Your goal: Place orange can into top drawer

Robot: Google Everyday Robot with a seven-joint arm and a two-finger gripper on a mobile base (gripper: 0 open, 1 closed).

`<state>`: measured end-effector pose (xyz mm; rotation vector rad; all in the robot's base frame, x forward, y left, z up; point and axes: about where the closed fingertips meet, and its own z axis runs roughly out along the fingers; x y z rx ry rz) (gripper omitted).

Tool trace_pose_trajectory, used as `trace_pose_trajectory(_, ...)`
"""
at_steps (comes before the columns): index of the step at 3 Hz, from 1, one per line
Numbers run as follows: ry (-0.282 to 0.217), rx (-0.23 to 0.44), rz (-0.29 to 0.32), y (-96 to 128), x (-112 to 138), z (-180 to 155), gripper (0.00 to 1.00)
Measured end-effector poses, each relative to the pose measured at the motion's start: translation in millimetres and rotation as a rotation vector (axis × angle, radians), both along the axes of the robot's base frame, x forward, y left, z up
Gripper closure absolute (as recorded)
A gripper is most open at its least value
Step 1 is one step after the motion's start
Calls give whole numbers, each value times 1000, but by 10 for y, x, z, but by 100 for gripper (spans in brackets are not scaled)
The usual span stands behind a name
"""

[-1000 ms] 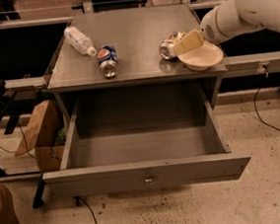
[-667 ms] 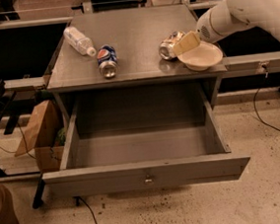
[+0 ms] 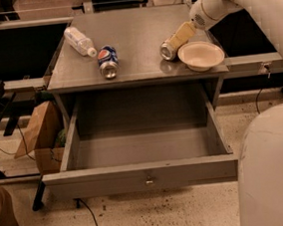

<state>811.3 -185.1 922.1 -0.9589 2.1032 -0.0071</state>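
The orange can [image 3: 167, 50] lies on its side on the grey cabinet top [image 3: 134, 33], right of centre, its silver end facing me. My gripper [image 3: 181, 34] reaches down from the upper right and is held open above the can, not yet touching it. The top drawer [image 3: 137, 177] is pulled wide open below the cabinet top. Its inside shows nothing in it, and the small lock [image 3: 149, 180] sits at the centre of the front panel.
A white bowl [image 3: 201, 55] stands just right of the can. A blue Pepsi can [image 3: 108, 61] and a clear plastic bottle [image 3: 79, 40] lie at the top's left. A brown cardboard box [image 3: 36, 132] stands left of the cabinet. My white arm [image 3: 272, 172] fills the lower right.
My arm has moved back off the bowl at about the same height, so the bowl shows fully. The gripper is above the orange can, which has hardly moved.
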Motion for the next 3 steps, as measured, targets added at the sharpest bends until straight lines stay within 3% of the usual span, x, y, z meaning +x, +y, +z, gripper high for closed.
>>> trace_pose_trajectory(1,0,0,0,0,0,0,0)
trace_pose_trajectory(3,0,35,-68,-23,130,-153,0)
